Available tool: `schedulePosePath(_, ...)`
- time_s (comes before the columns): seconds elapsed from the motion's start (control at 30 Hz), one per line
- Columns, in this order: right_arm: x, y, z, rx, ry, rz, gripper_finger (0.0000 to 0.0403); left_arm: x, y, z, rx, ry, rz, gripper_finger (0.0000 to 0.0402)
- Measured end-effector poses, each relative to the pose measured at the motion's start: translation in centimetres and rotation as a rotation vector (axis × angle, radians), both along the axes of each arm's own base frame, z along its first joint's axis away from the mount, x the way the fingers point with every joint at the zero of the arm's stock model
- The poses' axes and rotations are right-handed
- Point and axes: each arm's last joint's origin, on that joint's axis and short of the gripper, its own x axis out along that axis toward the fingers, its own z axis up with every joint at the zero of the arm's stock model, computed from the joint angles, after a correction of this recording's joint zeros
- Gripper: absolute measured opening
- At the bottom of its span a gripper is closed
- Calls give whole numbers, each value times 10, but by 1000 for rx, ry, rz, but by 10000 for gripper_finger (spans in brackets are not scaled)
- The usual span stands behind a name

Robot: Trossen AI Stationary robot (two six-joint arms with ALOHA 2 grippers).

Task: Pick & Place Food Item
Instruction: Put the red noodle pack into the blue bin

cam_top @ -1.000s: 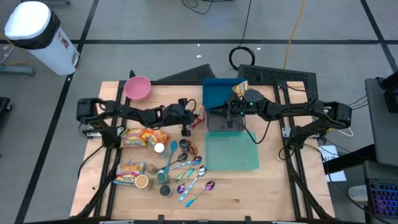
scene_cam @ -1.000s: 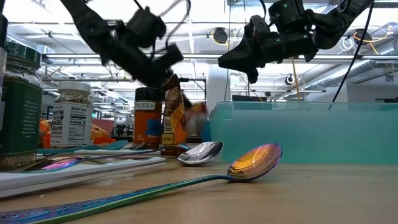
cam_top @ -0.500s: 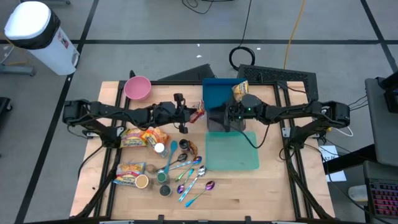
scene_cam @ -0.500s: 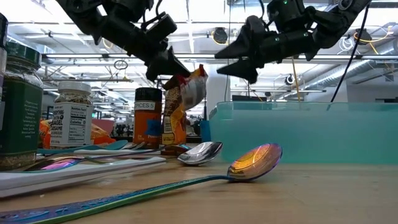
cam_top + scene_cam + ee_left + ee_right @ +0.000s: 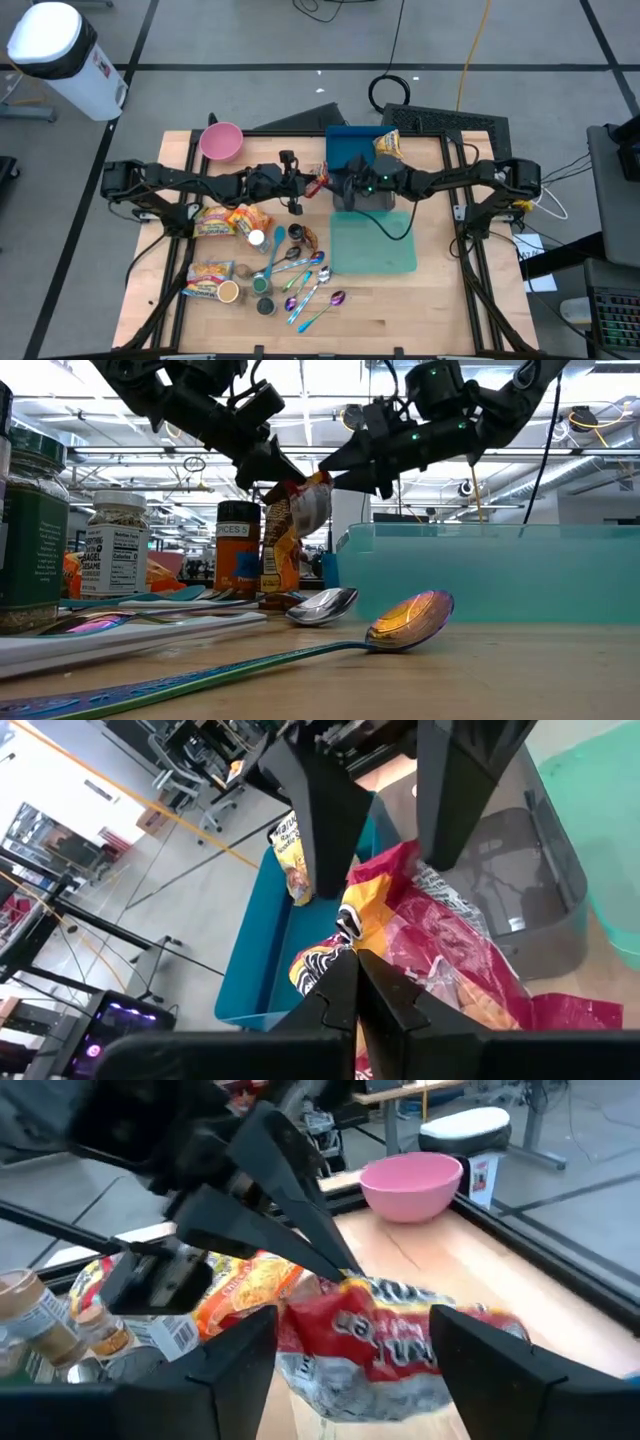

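Note:
A red and yellow snack bag (image 5: pixel 321 182) is in the air near the table's middle, by the left wall of a blue bin (image 5: pixel 352 150). My left gripper (image 5: pixel 308 184) is shut on it and reaches in from the table's left. My right gripper (image 5: pixel 341 186) is open and reaches in from the right. Its two fingers (image 5: pixel 240 1350) stand on either side of the bag (image 5: pixel 390 1338). I cannot tell whether they touch it. The low view shows both grippers (image 5: pixel 283 478) (image 5: pixel 336 468) meeting at the bag (image 5: pixel 305 500). My left gripper pinches the bag's crimped edge at its left end (image 5: pixel 343 932) between its two shut fingers. The fingers come nearly level from the table's left. The bag is lifted clear of the table, sticks out past the fingertips toward the right gripper and sags a little (image 5: pixel 312 510).
The blue bin holds a yellow snack bag (image 5: pixel 387 143). A grey tub (image 5: pixel 372 198) and a teal tub (image 5: pixel 372 245) lie near it. A pink bowl (image 5: pixel 221 141) stands far left. More snack bags (image 5: pixel 230 220), spice jars (image 5: pixel 110 545) and spoons (image 5: pixel 305 280) crowd the near left.
My left gripper has risen with the snack bag, lifting it clear of the table, then held still. My right gripper has moved toward the table's left until its fingers flank the bag.

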Motion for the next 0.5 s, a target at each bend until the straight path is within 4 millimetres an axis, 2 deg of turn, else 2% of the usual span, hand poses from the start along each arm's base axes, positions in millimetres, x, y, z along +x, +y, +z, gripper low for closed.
schedulePosePath(0.23, -1, -1, -2, -42, 35, -39, 186, 1, -1, 1, -2, -16, -11, 8)
schedulePosePath(0.5, -1, -1, -3, -66, 46, -32, 77, 2, -7, 2, -8, -30, -51, 6)
